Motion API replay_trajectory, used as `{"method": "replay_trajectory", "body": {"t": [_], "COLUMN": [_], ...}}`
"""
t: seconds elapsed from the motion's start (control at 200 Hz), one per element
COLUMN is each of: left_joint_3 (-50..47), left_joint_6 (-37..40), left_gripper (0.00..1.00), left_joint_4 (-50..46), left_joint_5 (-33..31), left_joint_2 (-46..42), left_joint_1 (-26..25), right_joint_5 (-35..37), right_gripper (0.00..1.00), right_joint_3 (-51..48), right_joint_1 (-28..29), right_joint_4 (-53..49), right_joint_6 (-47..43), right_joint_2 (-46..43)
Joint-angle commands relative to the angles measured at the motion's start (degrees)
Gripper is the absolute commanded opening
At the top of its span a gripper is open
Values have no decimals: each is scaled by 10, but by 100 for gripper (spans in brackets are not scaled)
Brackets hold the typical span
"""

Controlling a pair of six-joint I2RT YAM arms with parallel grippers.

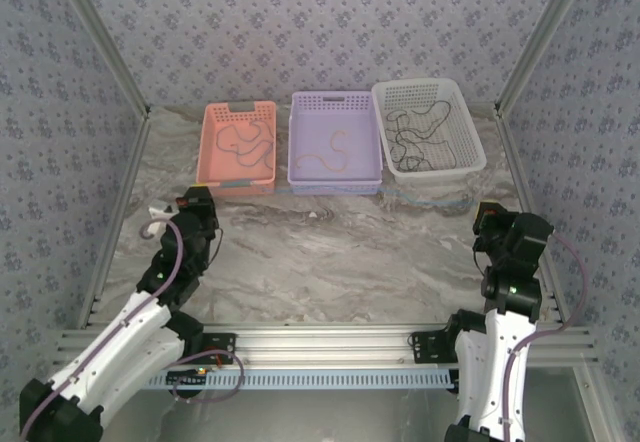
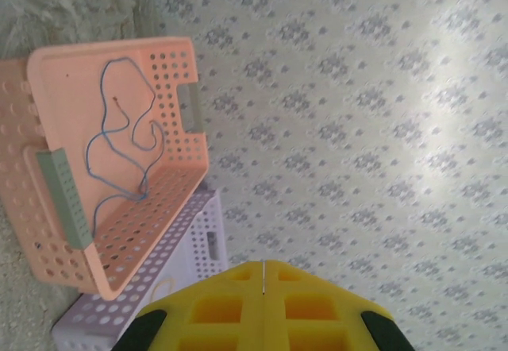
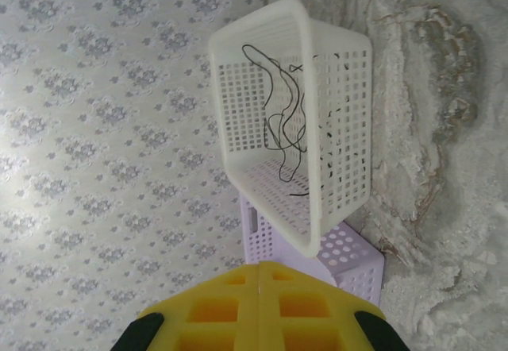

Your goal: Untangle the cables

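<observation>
- I see the left gripper (image 2: 263,281) shut tight, pads together, holding one end of a light-blue cable.
- The right gripper (image 3: 260,278) is likewise closed, on the other end of that cable.
- Top view, upper centre: blue cable (image 1: 245,145) in the pink basket (image 1: 240,108), tan cable (image 1: 338,143) in the purple basket (image 1: 333,96), black cable (image 1: 420,132) in the white basket (image 1: 470,138).

The top external camera looked down from above and behind both arms over the whole surface (image 1: 330,252). The left wrist camera sat close behind the left end effector (image 2: 263,271), facing the orange basket (image 2: 119,45) ahead of it. The right wrist camera, behind the right end effector (image 3: 260,270), faced the white basket (image 3: 258,19) ahead. Both wrist views shared the purple basket (image 2: 198,248).
</observation>
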Motion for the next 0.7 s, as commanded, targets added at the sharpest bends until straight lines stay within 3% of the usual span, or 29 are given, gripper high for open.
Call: {"method": "replay_trajectory", "body": {"t": [0.0,0.355,0.655,0.7], "left_joint_3": [16,18,10,11], "left_joint_6": [-20,-39,-34,-28], "left_gripper": [0,0,0,0], "left_joint_4": [-48,-138,-132,-122], "left_joint_5": [6,6,6,29], "left_joint_2": [-40,-113,-117,-108], "left_joint_1": [28,83,84,84], "right_joint_5": [15,17,8,4], "right_gripper": [0,0,0,0], "right_joint_3": [-12,-33,-42,-33], "right_joint_1": [-9,-22,-23,-20], "right_joint_4": [-20,-30,19,30], "right_joint_6": [19,23,28,14], "right_joint_2": [-5,-18,-14,-6]}}
